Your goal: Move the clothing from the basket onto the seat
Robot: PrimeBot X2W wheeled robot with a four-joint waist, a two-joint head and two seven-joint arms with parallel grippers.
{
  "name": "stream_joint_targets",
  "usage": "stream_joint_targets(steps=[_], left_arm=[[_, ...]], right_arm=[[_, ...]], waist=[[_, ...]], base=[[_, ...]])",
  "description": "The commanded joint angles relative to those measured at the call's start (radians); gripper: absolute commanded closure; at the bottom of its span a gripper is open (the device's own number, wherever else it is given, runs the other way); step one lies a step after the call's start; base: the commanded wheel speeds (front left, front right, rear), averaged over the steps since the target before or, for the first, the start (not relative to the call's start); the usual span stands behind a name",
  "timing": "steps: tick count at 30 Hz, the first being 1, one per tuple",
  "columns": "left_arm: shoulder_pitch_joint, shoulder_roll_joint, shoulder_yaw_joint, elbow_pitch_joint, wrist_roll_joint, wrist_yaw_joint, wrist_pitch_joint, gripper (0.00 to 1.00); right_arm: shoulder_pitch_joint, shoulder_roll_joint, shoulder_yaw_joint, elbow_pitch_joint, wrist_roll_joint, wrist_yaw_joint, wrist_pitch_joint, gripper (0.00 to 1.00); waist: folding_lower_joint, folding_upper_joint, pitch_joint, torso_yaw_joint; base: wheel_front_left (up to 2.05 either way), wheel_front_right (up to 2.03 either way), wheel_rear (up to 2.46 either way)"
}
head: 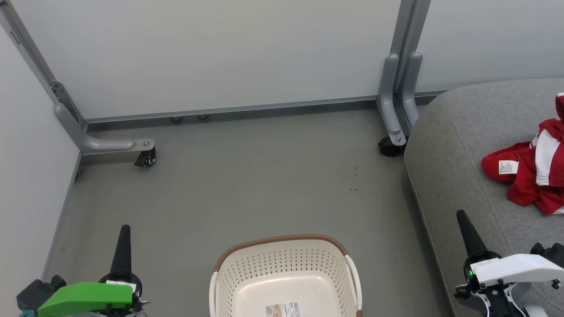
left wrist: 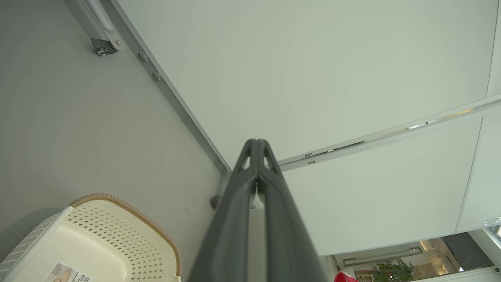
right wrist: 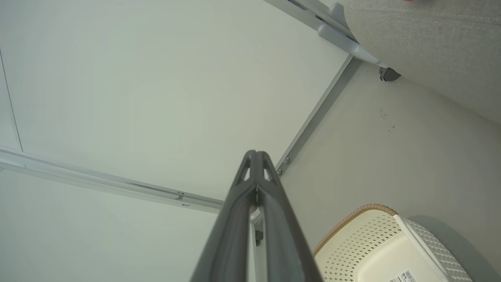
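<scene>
The red clothing with white trim and a small white tag lies crumpled on the grey seat at the right edge of the head view. The cream basket with a brown rim stands on the floor at bottom centre; its floor shows just a paper sticker. In the left wrist view the basket sits at lower left, and in the right wrist view the basket sits at lower right. My left gripper is shut and holds nothing, left of the basket. My right gripper is shut and holds nothing, over the seat's front edge.
Grey partition panels on wheeled metal feet close off the back and left. A second caster stands by the seat's corner. Grey floor lies between the basket and the panels.
</scene>
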Motion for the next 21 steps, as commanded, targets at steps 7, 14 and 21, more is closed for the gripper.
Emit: stream_joint_targets(steps=[7, 14, 21], left_arm=[[-0.042, 0.006, 0.014, 0.008, -0.073, -0.006, 0.022, 1.0], [-0.059, 0.006, 0.023, 0.019, -0.129, -0.007, 0.038, 1.0], [-0.073, 0.004, 0.03, 0.028, -0.179, -0.008, 0.054, 1.0]], right_arm=[[-0.03, 0.0, -0.014, 0.006, 0.077, -0.001, 0.022, 1.0], [-0.042, 0.003, -0.023, 0.013, 0.135, -0.001, 0.039, 1.0], [-0.049, 0.006, -0.031, 0.02, 0.187, -0.001, 0.053, 1.0]], waist=[[0.0, 0.0, 0.005, 0.001], [0.0, 0.0, 0.011, 0.002], [0.0, 0.0, 0.015, 0.003]], base=[[0.0, 0.0, 0.0], [0.0, 0.0, 0.0], [0.0, 0.0, 0.0]])
